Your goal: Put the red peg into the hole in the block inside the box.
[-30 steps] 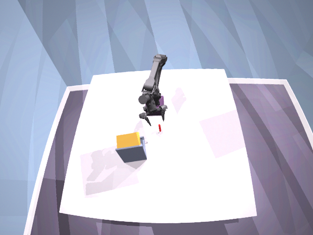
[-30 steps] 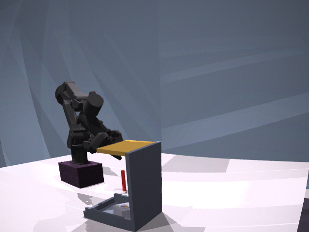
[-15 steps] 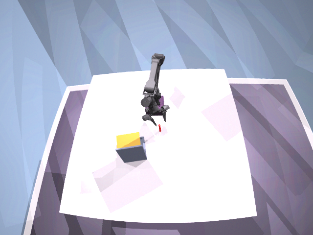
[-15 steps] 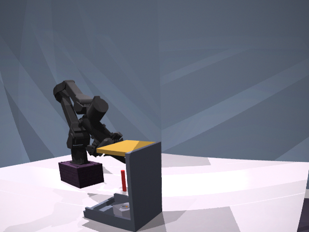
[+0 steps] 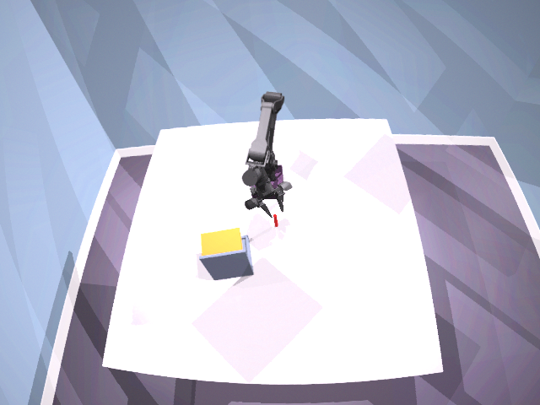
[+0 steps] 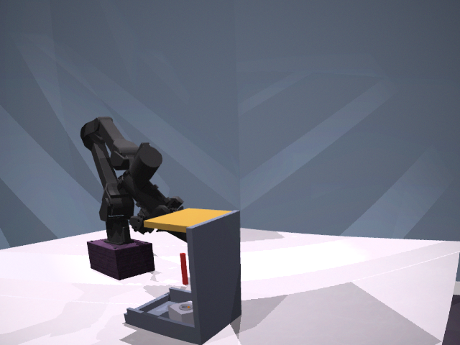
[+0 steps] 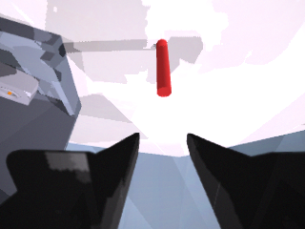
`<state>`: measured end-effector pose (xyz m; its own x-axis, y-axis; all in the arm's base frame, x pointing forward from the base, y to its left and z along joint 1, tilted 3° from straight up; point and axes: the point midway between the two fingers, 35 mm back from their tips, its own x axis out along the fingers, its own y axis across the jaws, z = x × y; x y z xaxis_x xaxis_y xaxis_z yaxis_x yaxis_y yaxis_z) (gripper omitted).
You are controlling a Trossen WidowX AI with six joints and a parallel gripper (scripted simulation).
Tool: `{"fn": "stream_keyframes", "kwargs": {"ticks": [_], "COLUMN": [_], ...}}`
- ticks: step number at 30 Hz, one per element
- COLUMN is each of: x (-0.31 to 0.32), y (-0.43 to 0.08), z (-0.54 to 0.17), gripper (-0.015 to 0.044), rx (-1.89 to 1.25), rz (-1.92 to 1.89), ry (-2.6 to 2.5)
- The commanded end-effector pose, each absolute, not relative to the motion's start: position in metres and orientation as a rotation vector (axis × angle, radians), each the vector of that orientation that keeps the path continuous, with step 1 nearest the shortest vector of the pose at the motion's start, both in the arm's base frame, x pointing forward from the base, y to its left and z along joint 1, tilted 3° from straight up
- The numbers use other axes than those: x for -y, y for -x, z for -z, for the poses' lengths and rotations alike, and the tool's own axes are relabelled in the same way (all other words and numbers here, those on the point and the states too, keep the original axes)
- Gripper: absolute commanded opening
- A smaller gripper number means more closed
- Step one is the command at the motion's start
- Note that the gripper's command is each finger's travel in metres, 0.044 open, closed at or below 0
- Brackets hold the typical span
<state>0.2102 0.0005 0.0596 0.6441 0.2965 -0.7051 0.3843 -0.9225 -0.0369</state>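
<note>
The red peg stands upright on the table, outside the box. My gripper is partly open and empty. Its fingertips are above the peg and short of it, one to each side in the wrist view. In the exterior view the fingertips are hidden behind the box. The grey-blue box stands beside the peg, with the flat yellow roof sticking out from its back wall. The pale block with a hole in its top sits on the box floor.
The arm's purple base block stands behind the peg on the white table. Low walls edge the box floor. The box lies to the left of the fingers in the wrist view.
</note>
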Motion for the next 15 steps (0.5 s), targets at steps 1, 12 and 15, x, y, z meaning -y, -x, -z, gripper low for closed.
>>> {"fn": "stream_keyframes", "kwargs": {"ticks": [1, 12, 15], "x": [-0.001, 0.0, 0.0], "y": [-0.211, -0.215, -0.216], "z": [-0.056, -0.038, -0.033], "gripper": [0.022, 0.022, 0.022], "rx": [-0.578, -0.578, -0.578], "rz": [1.142, 1.141, 1.141], "ry": [-2.741, -2.741, -2.741]}}
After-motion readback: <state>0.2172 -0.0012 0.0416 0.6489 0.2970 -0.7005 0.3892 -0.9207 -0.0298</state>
